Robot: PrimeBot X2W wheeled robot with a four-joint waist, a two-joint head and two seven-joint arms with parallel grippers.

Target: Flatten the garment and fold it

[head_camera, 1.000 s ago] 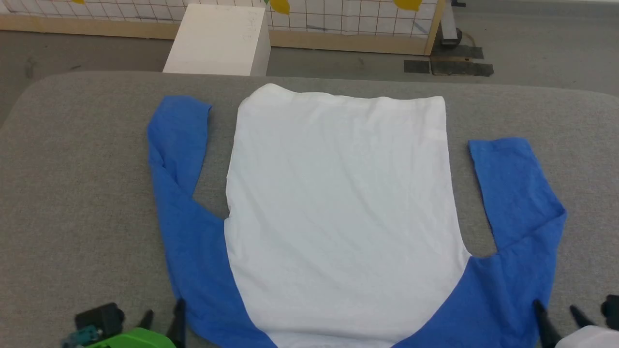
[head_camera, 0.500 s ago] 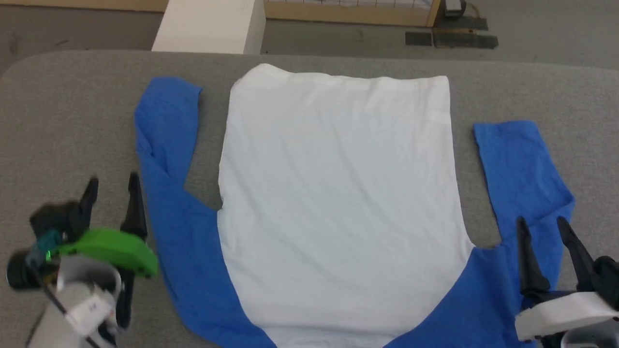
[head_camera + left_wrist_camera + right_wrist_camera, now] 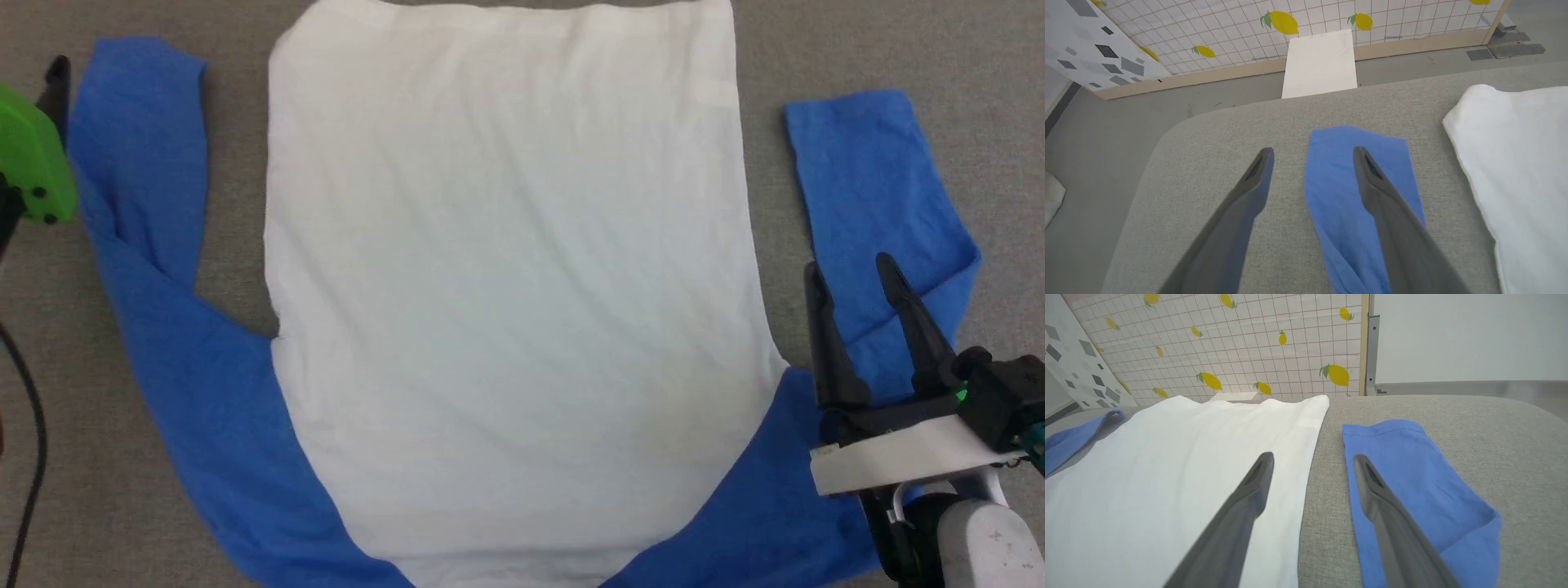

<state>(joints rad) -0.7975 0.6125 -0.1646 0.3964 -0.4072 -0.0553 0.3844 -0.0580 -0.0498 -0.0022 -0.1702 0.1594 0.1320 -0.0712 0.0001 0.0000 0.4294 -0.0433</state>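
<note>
White garment (image 3: 506, 286), right gripper (image 3: 849, 265) advanced, apparently hovering

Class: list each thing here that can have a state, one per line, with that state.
garment: spread flat, unfolded, lightly creased.
left sleeve: bent at the elbow, not folded in.
right sleeve: bent at the elbow, not folded in.
left gripper: open, empty.
right gripper: open, empty.

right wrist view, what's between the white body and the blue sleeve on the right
Only bare grey padded surface; the white body and blue sleeve lie apart, as the right wrist view shows.
</note>
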